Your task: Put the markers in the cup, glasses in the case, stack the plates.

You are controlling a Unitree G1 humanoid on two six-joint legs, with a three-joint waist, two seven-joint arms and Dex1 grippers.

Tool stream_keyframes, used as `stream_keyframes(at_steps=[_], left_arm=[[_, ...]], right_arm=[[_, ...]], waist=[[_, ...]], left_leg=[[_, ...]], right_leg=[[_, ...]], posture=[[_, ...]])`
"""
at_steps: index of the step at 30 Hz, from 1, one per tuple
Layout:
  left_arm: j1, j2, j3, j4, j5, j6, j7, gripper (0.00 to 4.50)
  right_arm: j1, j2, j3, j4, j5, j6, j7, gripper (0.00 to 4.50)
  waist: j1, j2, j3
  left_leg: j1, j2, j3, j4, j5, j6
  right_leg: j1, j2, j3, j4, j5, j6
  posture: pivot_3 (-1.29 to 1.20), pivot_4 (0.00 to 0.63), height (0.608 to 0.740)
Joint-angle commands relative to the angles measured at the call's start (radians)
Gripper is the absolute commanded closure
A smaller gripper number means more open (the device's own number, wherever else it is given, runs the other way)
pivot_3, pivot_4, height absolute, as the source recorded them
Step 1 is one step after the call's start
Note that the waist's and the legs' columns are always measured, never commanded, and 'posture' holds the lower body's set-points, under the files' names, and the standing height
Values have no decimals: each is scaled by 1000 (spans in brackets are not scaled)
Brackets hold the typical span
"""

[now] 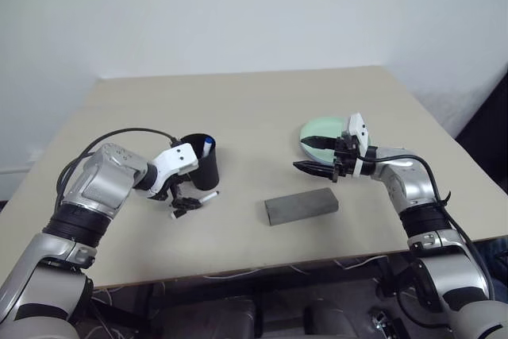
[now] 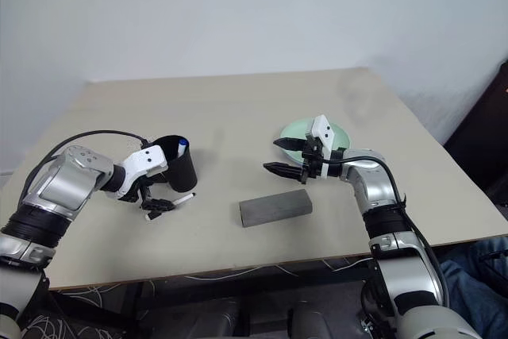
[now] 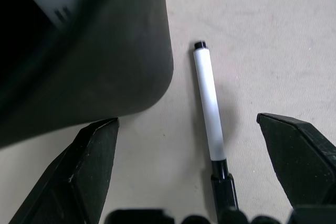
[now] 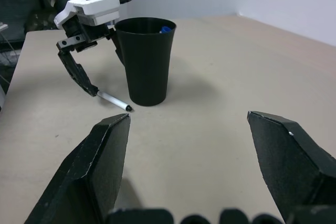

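**One marker in the cup, one on the table**

We see the black cup point(image 1: 200, 162) standing upright on the beige table point(image 1: 254, 109), toward its left side, with the blue-capped marker point(image 1: 206, 147) inside it, the cap showing at the rim. Just beside the cup's base, on its near side, the white-barrelled marker point(image 3: 209, 105) lies flat on the tabletop, apart from the cup. Our left gripper point(image 1: 181, 200) hangs over this marker with its fingers point(image 3: 86, 171) spread wide on either side of the barrel; they grip nothing, and the wrist view shows clear table between each finger and the marker.

The grey case point(image 1: 302, 206) lies closed near the table's front edge, roughly midway between the two arms. Farther back and to the right sits the mint green plate point(image 1: 321, 131); we cannot make out a second plate under it. Our right gripper point(image 1: 313, 155) hovers in front of that plate, pointing across toward the cup, its fingers point(image 4: 102, 166) parted and empty.
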Motion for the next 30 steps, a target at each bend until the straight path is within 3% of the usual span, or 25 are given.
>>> stream_keyframes(at_steps=[1, 17, 30], left_arm=[[-33, 28, 44, -50, -7, 7, -3, 23], [164, 174, 169, -275, -119, 69, -47, 23], [270, 137, 188, -217, -158, 18, 4, 23]], right_arm=[[-9, 5, -12, -34, 13, -6, -3, 622], [-5, 5, -13, -27, 11, -7, 0, 622], [-13, 7, -10, -21, 9, -3, 5, 622]], waist=[[0, 0, 0], [-6, 0, 0], [-5, 0, 0]], left_leg=[[0, 0, 0, 0, 0, 0], [-1, 0, -1, -1, 0, 0], [-1, 0, -4, -6, 0, 0]], right_leg=[[0, 0, 0, 0, 0, 0], [-1, -2, 0, -1, 0, 0], [-2, -4, -2, -7, 0, -1]], posture=[[0, 0, 738], [0, 0, 738], [0, 0, 738]])
